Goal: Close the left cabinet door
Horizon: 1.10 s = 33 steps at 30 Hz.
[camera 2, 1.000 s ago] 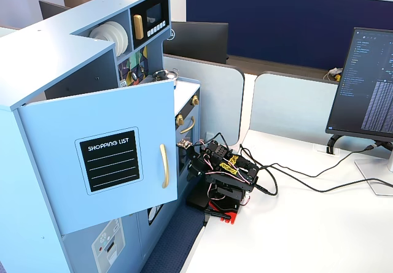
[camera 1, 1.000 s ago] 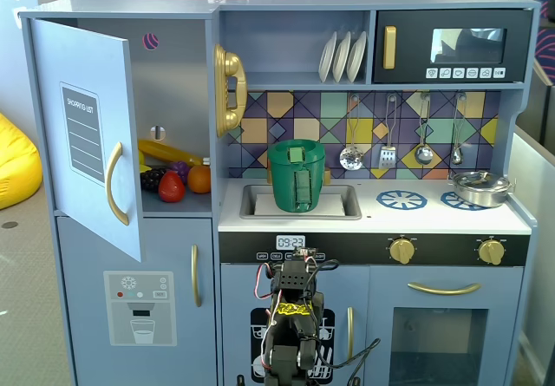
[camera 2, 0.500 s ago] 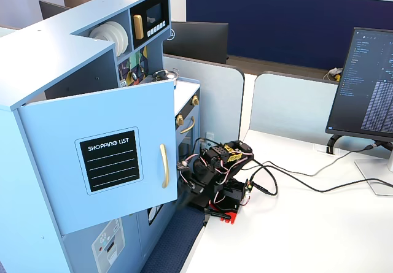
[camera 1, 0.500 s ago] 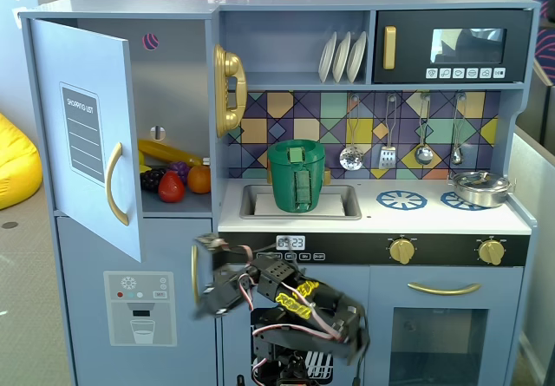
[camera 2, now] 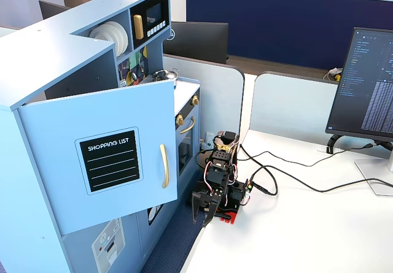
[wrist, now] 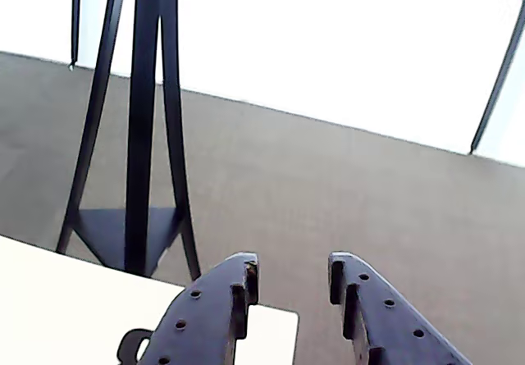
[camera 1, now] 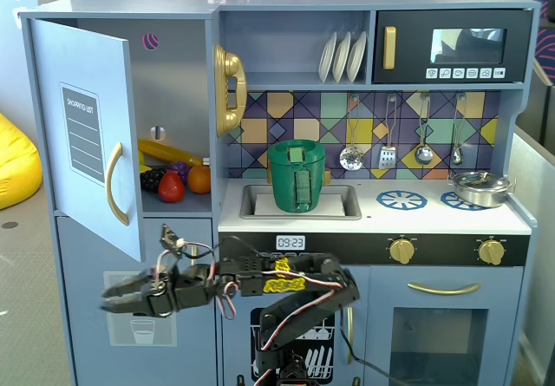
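Note:
The left cabinet door [camera 1: 87, 134] is light blue with a black "SHOPPING LIST" panel and a curved gold handle [camera 1: 117, 182]. It stands swung open from the cabinet's left edge. It also shows wide open in the other fixed view [camera 2: 104, 162]. My gripper [camera 1: 108, 301] is open and empty. It points left, below the door's bottom edge and apart from it. In the wrist view the gripper [wrist: 293, 271] shows two dark fingers apart over the white table corner [wrist: 271, 332] and grey floor. The door is out of the wrist view.
Toy fruit [camera 1: 173, 182] lies in the open compartment. The lower ice-dispenser door [camera 1: 139, 317] is behind the gripper. A green pot [camera 1: 297, 175] sits in the sink. A black stand [wrist: 143, 119] rises from the floor. A monitor [camera 2: 368, 83] and cables [camera 2: 288, 181] are on the white table.

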{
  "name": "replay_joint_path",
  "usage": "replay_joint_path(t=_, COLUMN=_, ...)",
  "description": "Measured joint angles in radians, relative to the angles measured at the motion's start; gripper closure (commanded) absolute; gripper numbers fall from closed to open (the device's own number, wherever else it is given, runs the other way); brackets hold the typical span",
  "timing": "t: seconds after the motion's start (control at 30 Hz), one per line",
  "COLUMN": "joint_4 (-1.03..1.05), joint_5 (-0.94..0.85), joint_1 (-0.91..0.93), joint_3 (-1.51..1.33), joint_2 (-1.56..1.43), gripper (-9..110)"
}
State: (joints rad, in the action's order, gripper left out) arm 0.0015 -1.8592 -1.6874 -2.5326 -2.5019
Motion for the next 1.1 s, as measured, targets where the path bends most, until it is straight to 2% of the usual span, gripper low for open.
replay_joint_path(t=0.23, joint_4=-0.051, joint_5=-0.135, joint_1=0.000, joint_3=0.258, joint_2=0.275, gripper=102)
replay_joint_path(t=0.5, joint_4=-0.037, joint_5=-0.201, joint_1=0.028, joint_3=0.508, joint_2=0.479, gripper=102)
replay_joint_path(t=0.87, joint_4=-0.012, joint_5=-0.209, joint_1=0.172, joint_3=0.569, joint_2=0.489, gripper=102)
replay_joint_path(t=1.1, joint_4=0.023, joint_5=-0.209, joint_1=0.261, joint_3=0.502, joint_2=0.399, gripper=102)
